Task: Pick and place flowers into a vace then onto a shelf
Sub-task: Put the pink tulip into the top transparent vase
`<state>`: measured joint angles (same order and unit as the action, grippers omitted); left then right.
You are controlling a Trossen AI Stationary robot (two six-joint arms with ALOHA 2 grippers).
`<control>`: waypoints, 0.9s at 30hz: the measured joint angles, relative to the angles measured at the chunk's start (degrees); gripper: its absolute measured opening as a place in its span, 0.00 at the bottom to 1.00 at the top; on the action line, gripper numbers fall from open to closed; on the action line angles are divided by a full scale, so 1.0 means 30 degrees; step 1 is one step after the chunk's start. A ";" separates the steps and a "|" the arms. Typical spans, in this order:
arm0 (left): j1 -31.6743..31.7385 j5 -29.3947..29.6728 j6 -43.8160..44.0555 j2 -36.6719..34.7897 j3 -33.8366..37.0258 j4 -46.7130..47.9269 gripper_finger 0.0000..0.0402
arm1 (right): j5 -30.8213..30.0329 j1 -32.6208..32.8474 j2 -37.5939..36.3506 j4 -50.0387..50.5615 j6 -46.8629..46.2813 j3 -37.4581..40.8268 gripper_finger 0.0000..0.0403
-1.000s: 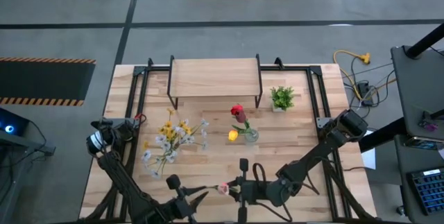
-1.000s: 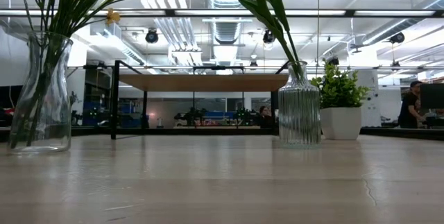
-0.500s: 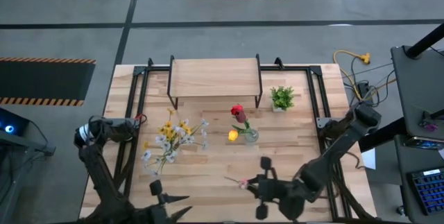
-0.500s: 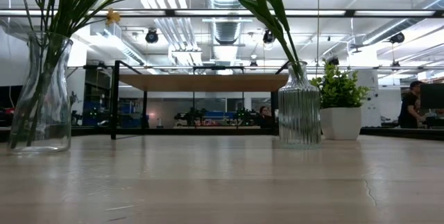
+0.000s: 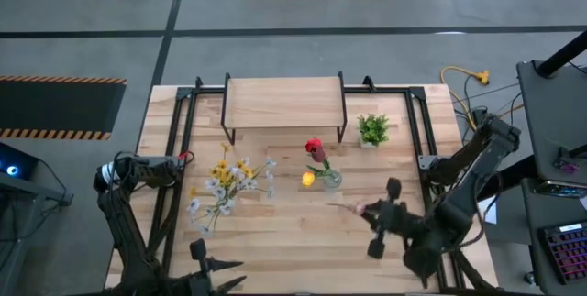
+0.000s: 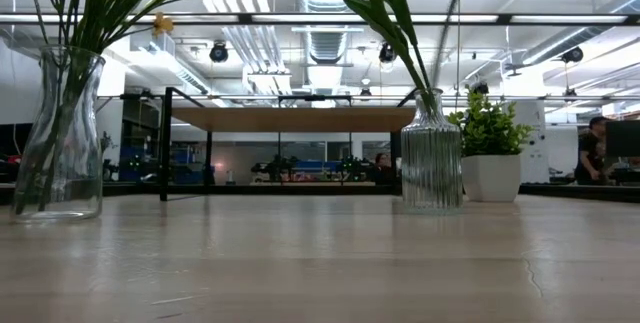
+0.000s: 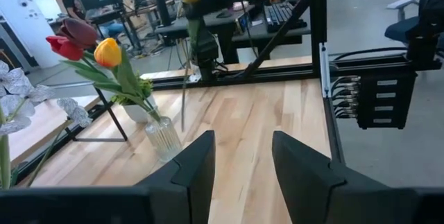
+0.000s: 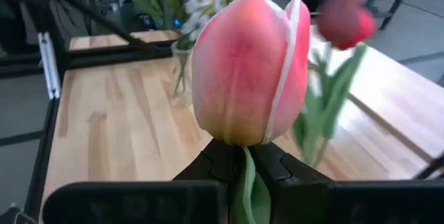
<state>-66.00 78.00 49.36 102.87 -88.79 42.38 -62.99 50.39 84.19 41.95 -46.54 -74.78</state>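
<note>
- the right gripper hangs over the table toward its right front, its fingers clamped on a pink tulip just under the head, the stem pinched between them.
- from above, the tulip's thin stem reaches from that gripper toward the small ribbed vase; the flower itself is hard to make out there, so i cannot tell whether it touches the vase.
- the small ribbed vase stands near the middle of the table and holds a red tulip, an orange tulip and, seen past the left gripper's fingers, a maroon tulip beside the red one.
- a larger glass vase stands on the left half of the table, filled with a spray of white and yellow flowers.
- the shelf sits at the back of the table, nothing on its plank top.
- a small potted plant stands on the table just to the right of the shelf.
- the left gripper is at the front left edge of the table, its fingers spread apart with nothing between them.
</note>
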 joint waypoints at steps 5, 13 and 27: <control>0.0000 -0.0002 0.0002 0.0000 0.0015 0.0077 0.32 | -0.0652 -0.0007 -0.1545 0.1533 -0.0521 0.0000 0.03; 0.0007 -0.0008 0.0002 0.0000 0.0015 0.0091 0.32 | -0.1255 -0.0340 -0.3770 0.2971 -0.0505 0.0000 0.03; 0.0022 -0.0009 0.0006 0.0000 0.0022 0.0207 0.32 | -0.0498 -0.2247 -0.4419 0.3956 -0.0926 0.0034 0.03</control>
<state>-65.93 77.97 49.38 102.87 -88.73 43.00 -64.48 43.65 70.93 53.82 -49.32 -74.68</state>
